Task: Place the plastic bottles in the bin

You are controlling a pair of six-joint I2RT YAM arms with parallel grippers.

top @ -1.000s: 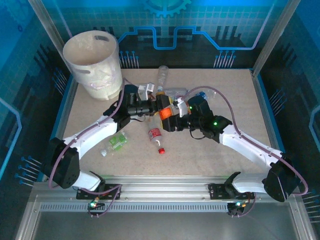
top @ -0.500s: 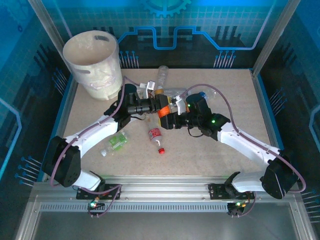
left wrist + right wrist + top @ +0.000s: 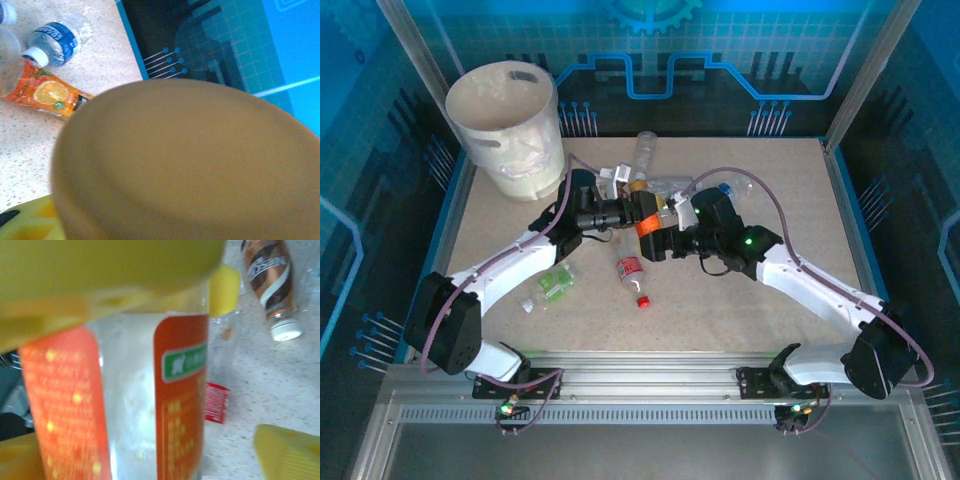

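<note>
Right of the white bin [image 3: 515,150] and nearer the arm bases than it, the left end effector [image 3: 632,213] is clamped on the orange-labelled plastic bottle [image 3: 125,390], while the right end effector [image 3: 658,238] has its yellow fingers [image 3: 290,455] spread apart either side of that bottle

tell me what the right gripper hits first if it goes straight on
The clear plastic bottle with the orange label, sitting between the open fingers of the right gripper; past it, probably the left gripper that holds it.
</note>
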